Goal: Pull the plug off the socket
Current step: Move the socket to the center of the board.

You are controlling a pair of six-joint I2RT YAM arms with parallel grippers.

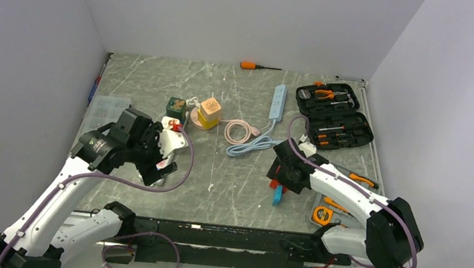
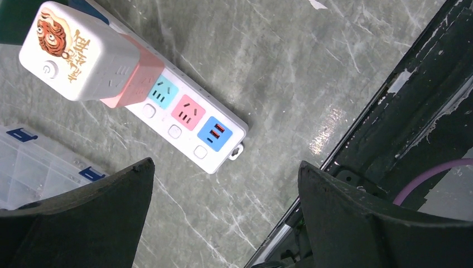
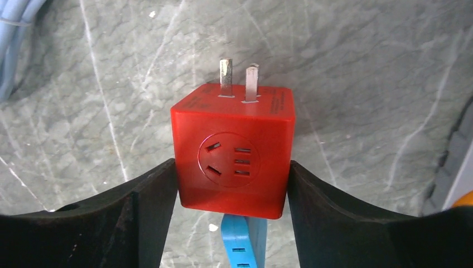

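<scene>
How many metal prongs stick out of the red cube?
2. Both rise from the top face of the red cube, as the right wrist view shows it, side by side: the left prong and the right prong. Its back and underside are hidden.

The right gripper (image 3: 231, 170) pinches a red plug (image 3: 233, 125), fingers (image 3: 151, 198) touching both sides, prongs pointing to twelve o'clock. A blue block (image 3: 242, 245) sits at six o'clock, a pale blue cable (image 3: 12, 39) at ten, over the grey table (image 3: 362, 67).
</scene>
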